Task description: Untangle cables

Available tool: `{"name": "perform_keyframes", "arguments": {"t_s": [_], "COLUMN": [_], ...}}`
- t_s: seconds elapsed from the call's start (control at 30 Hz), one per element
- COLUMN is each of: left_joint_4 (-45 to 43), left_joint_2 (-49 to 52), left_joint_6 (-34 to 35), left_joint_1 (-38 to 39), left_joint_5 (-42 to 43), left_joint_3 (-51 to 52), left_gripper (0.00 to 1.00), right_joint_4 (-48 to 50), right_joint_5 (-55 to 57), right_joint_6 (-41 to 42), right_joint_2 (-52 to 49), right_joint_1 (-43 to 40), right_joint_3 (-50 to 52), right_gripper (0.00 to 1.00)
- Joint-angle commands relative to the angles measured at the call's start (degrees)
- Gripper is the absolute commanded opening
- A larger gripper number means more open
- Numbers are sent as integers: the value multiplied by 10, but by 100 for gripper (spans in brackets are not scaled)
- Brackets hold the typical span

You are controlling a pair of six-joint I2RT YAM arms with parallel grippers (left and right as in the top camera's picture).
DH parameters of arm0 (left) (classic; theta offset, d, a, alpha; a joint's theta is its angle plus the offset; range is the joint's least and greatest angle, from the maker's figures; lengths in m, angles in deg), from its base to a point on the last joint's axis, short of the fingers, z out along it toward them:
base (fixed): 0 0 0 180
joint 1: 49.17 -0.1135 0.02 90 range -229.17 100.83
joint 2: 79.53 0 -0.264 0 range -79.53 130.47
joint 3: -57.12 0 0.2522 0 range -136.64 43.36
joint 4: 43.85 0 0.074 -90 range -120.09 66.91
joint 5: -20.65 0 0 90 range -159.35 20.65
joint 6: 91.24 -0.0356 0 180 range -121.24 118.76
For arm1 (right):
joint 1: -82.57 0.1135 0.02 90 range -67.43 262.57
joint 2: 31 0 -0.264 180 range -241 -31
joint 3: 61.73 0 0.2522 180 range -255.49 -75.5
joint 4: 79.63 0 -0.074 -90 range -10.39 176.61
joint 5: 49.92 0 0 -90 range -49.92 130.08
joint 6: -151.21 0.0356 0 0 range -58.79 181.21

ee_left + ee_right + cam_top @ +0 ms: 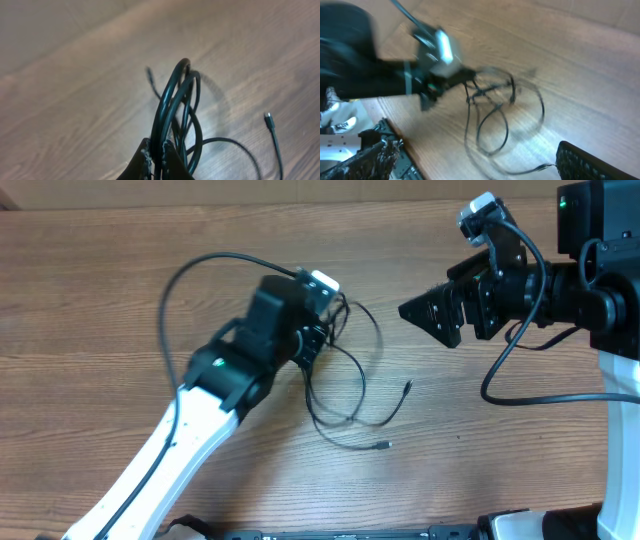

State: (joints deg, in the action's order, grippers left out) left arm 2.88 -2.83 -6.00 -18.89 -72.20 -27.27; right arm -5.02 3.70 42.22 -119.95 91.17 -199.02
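Left pincer (156, 151) clamped on cables (162, 112) | loops extend beyond its tips | right pincer (425, 315) wide, empty, apart

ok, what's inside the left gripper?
Several strands of the cables, pinched between the left gripper's shut jaws and looping up out of them. How many strands are caught, and whether a knot sits in there, can't be seen: the fingers cover that part.

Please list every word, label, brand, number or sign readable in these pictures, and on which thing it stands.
None can be read: no text shows on the cables, the left arm, the right arm or the wooden table. The right wrist view is too blurred to tell.
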Motion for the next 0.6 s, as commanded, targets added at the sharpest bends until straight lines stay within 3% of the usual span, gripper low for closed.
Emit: {"name": "perform_keyframes", "arguments": {"t_s": [0.0,0.33,0.57], "left_joint_4": [-3,-30,-27], "left_joint_2": [-41,-101,-105], "left_joint_6": [25,82,87], "left_joint_1": [-9,-11,-11], "left_joint_5": [-8,-7,-20], "left_joint_3": [-25,-78,-134], "left_gripper": [4,4,4], "right_joint_4": [-5,-51,-51], "right_joint_5": [3,-64,-58], "right_joint_6": [28,44,36], "right_joint_2": [-9,-58,-87], "right_joint_1": [-2,11,76], "right_joint_3": [-2,-2,-2], "right_gripper": [100,100,100]}}
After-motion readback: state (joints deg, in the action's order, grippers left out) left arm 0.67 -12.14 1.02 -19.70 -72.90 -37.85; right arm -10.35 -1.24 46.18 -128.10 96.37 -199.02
